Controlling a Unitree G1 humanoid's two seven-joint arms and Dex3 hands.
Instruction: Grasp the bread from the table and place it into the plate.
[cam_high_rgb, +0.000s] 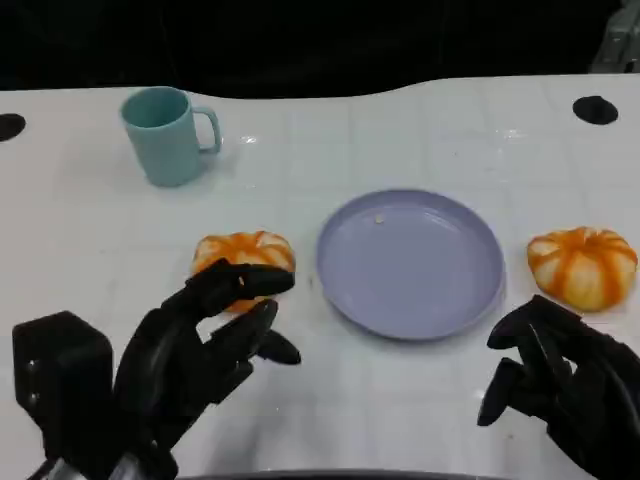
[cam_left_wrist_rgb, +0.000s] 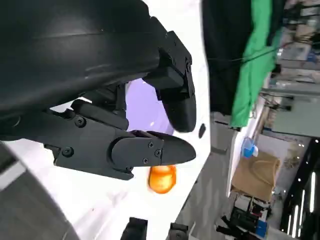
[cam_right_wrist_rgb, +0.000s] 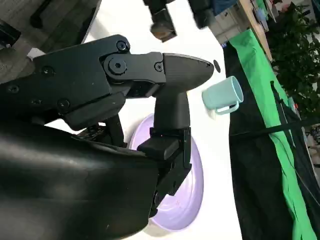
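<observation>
Two round orange-striped breads lie on the white table (cam_high_rgb: 400, 120), one (cam_high_rgb: 243, 255) left of the lavender plate (cam_high_rgb: 410, 262) and one (cam_high_rgb: 582, 265) right of it. The plate holds nothing but a tiny crumb. My left hand (cam_high_rgb: 205, 345) hovers just in front of the left bread with fingers spread, its upper fingertips (cam_high_rgb: 262, 281) overlapping the bread's near edge. Low at the right, my right hand (cam_high_rgb: 555, 375) stays close in front of the right bread, holding nothing. The left wrist view shows the plate (cam_left_wrist_rgb: 142, 105) and the far bread (cam_left_wrist_rgb: 162, 178) beyond my fingers.
A teal mug (cam_high_rgb: 165, 135) stands at the back left, also seen in the right wrist view (cam_right_wrist_rgb: 223, 94). Black round holes mark the table at the far left (cam_high_rgb: 10, 126) and far right (cam_high_rgb: 595, 109). A dark edge runs behind the table.
</observation>
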